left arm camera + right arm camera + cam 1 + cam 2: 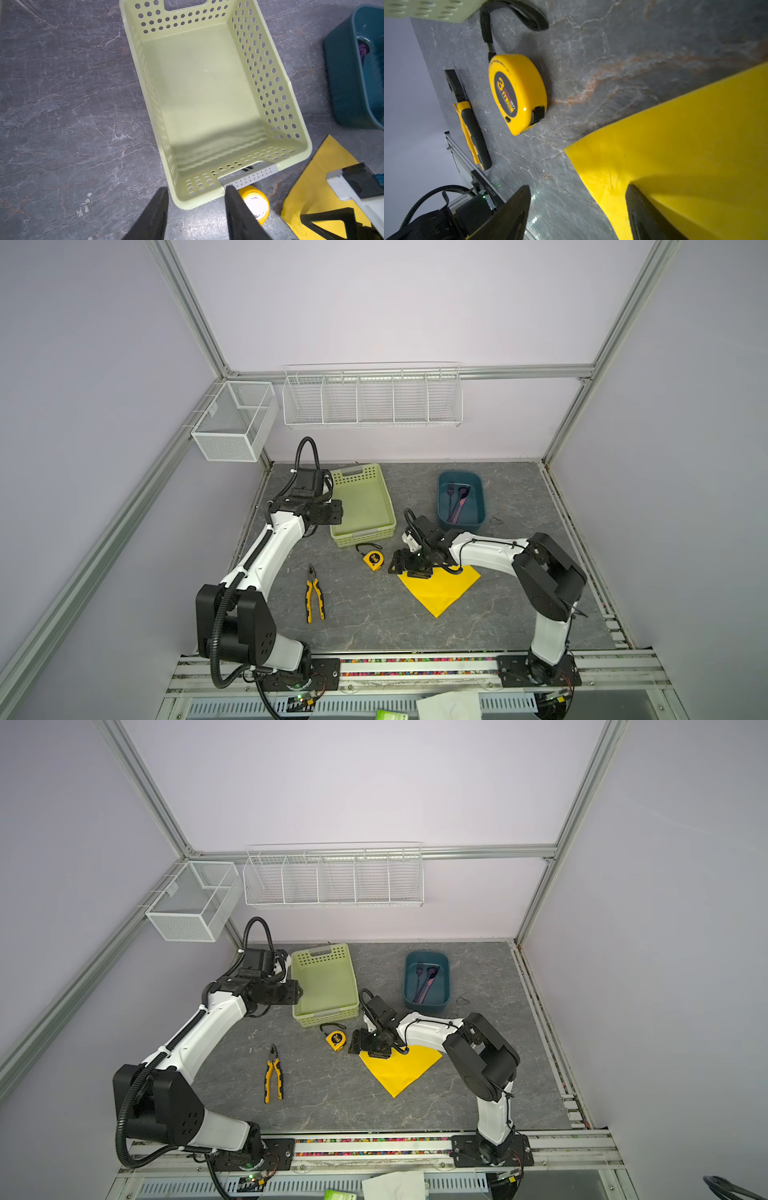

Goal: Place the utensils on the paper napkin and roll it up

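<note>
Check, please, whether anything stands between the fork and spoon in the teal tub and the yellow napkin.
Only the wall of the teal tub: the fork and spoon lie inside and must clear its rim. The right arm spans the gap, its open right gripper over a corner of the yellow napkin. Nothing else lies between.

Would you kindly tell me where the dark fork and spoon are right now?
In both top views the slim dark fork and spoon lie inside the teal plastic tub, rear right of the grey table, right of the pale green perforated basket.
</note>
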`<state>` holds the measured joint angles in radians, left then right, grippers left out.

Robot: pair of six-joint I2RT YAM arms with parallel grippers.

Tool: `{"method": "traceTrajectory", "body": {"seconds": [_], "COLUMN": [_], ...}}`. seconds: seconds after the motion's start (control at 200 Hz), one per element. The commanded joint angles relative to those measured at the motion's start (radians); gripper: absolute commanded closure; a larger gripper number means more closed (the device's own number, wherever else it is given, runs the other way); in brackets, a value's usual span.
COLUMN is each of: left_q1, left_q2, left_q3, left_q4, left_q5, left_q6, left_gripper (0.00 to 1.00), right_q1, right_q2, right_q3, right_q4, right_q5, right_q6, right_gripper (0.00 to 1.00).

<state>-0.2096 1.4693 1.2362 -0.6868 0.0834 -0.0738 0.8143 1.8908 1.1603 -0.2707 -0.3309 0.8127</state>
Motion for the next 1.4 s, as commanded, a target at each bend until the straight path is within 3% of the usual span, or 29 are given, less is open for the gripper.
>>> {"method": "traceTrajectory", "body": {"seconds": [0.0,0.43,0.845,1.12,1.395], "left_q1": [0.001,0.001,0.001,0.001,0.001], "left_q2": [-0.028,-0.053,-0.077,-0.101,-0.156], "left_q3": [0.034,0.088,0.030,-0.034,-0.081], "left_q4": [-0.031,-0.055,0.032,0.101,0.118], "left_q5": [-0.001,0.041,0.029,0.038,-0.005], "left_q6": [0.019,0.038,0.105,0.121,0.164], "left_gripper": [0.54,0.51,0.51,0.52,0.50], "right_q1": [0.008,-0.045,-0.246,-0.427,-0.549], "right_q2": [0.009,-0.123,-0.154,-0.097,0.029], "right_q3": [0.019,0.173,0.332,0.319,0.388], "right_q4": [-0.006,-0.223,-0.452,-0.269,-0.185], "right_q5": [0.002,0.055,0.235,0.085,0.063], "right_q6": [0.015,-0.099,-0.241,-0.217,-0.145], "right_gripper": [0.24,0.21,0.28,0.40,0.55]}}
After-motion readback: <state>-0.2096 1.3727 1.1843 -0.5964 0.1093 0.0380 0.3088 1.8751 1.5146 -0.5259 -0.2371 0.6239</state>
